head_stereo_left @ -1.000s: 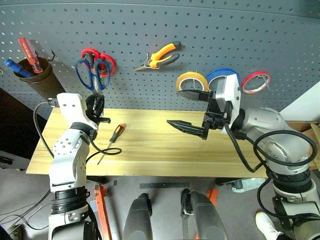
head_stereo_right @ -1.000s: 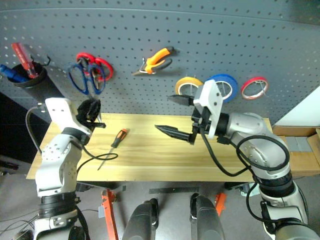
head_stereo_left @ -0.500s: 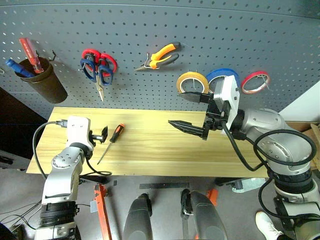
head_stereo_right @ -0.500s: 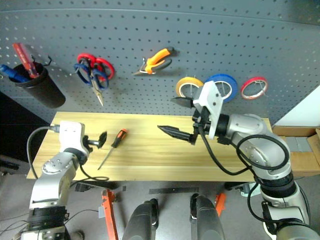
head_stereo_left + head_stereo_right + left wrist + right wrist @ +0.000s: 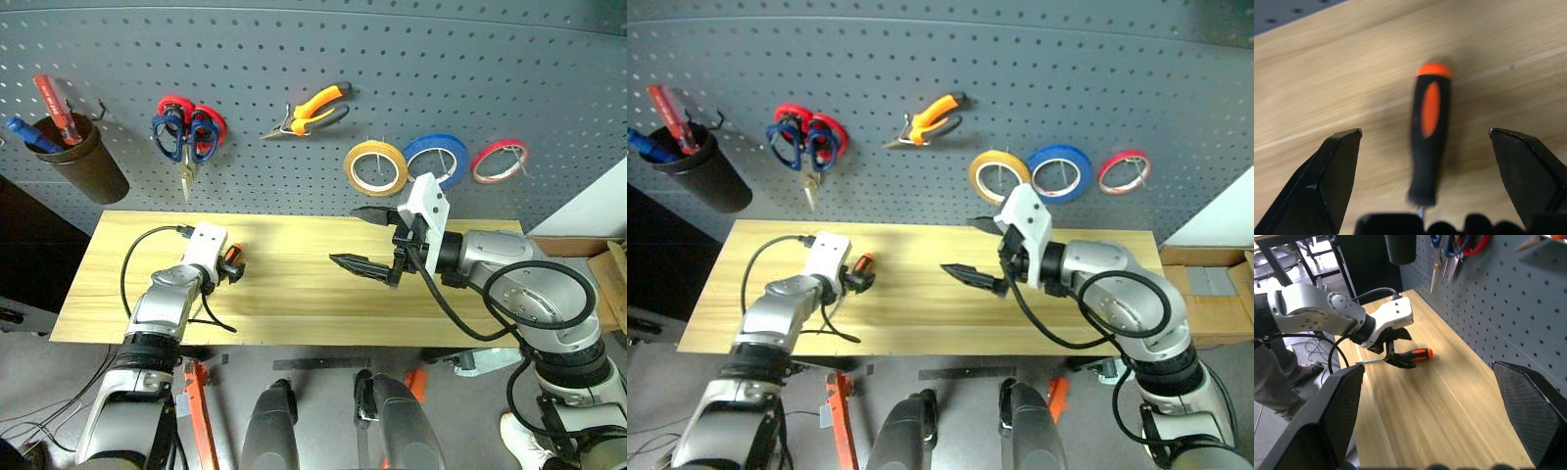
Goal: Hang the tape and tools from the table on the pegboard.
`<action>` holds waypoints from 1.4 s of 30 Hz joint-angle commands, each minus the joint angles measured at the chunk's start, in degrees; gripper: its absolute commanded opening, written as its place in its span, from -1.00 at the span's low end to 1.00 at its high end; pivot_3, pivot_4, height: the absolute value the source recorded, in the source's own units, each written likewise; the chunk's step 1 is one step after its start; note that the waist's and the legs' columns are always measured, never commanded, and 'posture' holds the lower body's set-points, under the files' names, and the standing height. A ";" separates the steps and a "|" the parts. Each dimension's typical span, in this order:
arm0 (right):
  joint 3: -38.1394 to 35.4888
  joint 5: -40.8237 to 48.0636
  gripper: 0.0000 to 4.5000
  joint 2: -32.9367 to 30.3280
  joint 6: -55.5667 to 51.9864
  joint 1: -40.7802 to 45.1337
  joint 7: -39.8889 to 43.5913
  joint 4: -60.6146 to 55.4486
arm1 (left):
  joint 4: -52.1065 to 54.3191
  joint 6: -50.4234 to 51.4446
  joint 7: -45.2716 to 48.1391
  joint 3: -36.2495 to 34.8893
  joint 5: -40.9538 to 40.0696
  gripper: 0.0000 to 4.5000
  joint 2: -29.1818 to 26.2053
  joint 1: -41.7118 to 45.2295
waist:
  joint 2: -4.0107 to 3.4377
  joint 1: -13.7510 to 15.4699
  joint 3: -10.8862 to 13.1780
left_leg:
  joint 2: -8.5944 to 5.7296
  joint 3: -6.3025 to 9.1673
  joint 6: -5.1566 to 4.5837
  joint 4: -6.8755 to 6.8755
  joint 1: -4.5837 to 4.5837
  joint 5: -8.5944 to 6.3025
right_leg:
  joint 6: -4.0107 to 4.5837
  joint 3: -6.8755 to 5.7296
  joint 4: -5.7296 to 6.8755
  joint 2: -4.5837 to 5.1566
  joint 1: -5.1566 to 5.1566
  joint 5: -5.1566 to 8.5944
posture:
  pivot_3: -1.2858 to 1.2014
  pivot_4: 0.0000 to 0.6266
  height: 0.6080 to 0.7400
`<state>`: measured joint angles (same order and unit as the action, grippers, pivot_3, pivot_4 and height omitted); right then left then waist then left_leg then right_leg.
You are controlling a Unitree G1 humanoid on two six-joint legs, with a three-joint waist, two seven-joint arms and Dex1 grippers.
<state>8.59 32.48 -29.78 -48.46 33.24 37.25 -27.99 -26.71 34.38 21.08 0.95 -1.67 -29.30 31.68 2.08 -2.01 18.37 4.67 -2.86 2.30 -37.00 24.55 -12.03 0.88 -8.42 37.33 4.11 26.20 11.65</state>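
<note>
From the head, the left gripper reaches low over the pale yellow plank table, fingers spread wide around the slim orange-and-black-handled screwdriver, gripping nothing. The right gripper hovers mid-table, wide open and empty. In the left wrist view, the handle lies between the black fingers, touching neither.
</note>
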 commanded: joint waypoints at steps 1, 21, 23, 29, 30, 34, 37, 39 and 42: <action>-0.61 0.72 1.00 0.15 -0.44 0.06 -0.62 -3.35 | -3.99 -1.25 1.50 1.02 1.00 1.00 0.65 1.22 | 0.00 -0.02 0.00 | 0.00 0.00 0.00 0.00 0.00 0.00 | 0.00 -0.01 0.01 0.00 0.00 0.00 | -0.11 -0.01 1.00; -2.95 1.18 1.00 -0.19 -1.00 1.18 -2.39 -2.19 | 8.76 -10.25 -6.41 -9.24 -0.76 -0.64 -0.37 -9.86 | 0.01 -0.47 0.01 | 0.03 -0.18 0.00 0.02 -0.21 0.00 | 0.01 0.24 0.27 0.05 0.02 0.02 | -0.10 -0.01 1.00; -3.60 2.37 1.00 0.17 -1.31 1.33 -2.23 -2.46 | 14.04 -12.69 -8.63 -10.60 0.26 -0.64 -0.30 -13.48 | 0.01 -0.46 0.01 | 0.04 -0.18 0.00 0.04 -0.21 0.00 | 0.01 0.23 0.25 0.06 0.03 0.02 | -0.10 -0.01 1.00; -3.68 1.46 1.00 0.13 3.85 1.15 0.34 -2.73 | 33.10 -21.40 -13.69 -16.20 0.10 -0.64 2.68 -25.43 | 0.03 0.08 0.01 | 0.06 -0.16 0.01 0.00 -0.20 0.00 | 0.01 0.20 0.22 0.10 0.01 0.02 | -0.08 -0.06 1.00; -3.72 1.44 1.00 0.21 5.05 0.96 1.10 -2.75 | 36.44 -22.64 -14.31 -17.00 0.29 -0.64 3.23 -27.49 | 0.03 0.11 0.01 | 0.04 -0.18 0.01 0.02 -0.20 0.00 | 0.01 0.23 0.18 0.11 0.01 0.02 | -0.08 -0.06 1.00; -3.87 2.03 1.00 0.16 9.62 0.34 5.07 -2.66 | 47.06 -22.74 -17.11 -19.26 2.03 -0.64 5.03 -32.74 | 0.04 0.31 0.00 | 0.06 -0.15 0.01 0.08 -0.16 0.00 | 0.01 0.16 0.03 0.08 0.00 0.02 | -0.06 -0.11 1.00; -4.64 4.55 1.00 0.36 11.24 1.07 8.85 -1.73 | 52.65 -21.51 -19.08 -21.38 2.83 -0.64 5.44 -33.07 | 0.05 0.47 -0.01 | 0.05 -0.13 0.01 0.06 -0.12 0.00 | 0.00 0.13 0.01 0.07 0.00 0.02 | -0.04 -0.14 1.00; -5.20 5.94 1.00 0.66 11.96 2.42 10.66 -0.64 | 55.02 -20.65 -20.04 -23.46 3.31 -0.64 4.56 -31.18 | 0.07 0.56 -0.02 | 0.05 -0.06 0.00 0.02 -0.10 0.00 | 0.00 0.07 0.01 0.07 -0.02 0.02 | -0.03 -0.17 1.00; -5.17 6.20 1.00 0.89 12.97 4.04 12.10 1.25 | 55.77 -20.97 -19.77 -25.88 4.52 -0.64 1.17 -27.30 | 0.13 0.73 -0.06 | 0.05 -0.01 0.00 -0.02 -0.10 0.00 | 0.01 0.03 0.05 0.04 -0.03 0.00 | -0.01 -0.21 1.00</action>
<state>5.39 37.44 -28.88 -37.22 36.34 48.17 -26.43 25.53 14.37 1.84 -21.94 1.49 -26.42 2.96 2.21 -1.29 18.31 4.73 -2.83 2.30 -37.02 24.45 -12.03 0.89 -8.43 37.39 4.12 26.17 11.65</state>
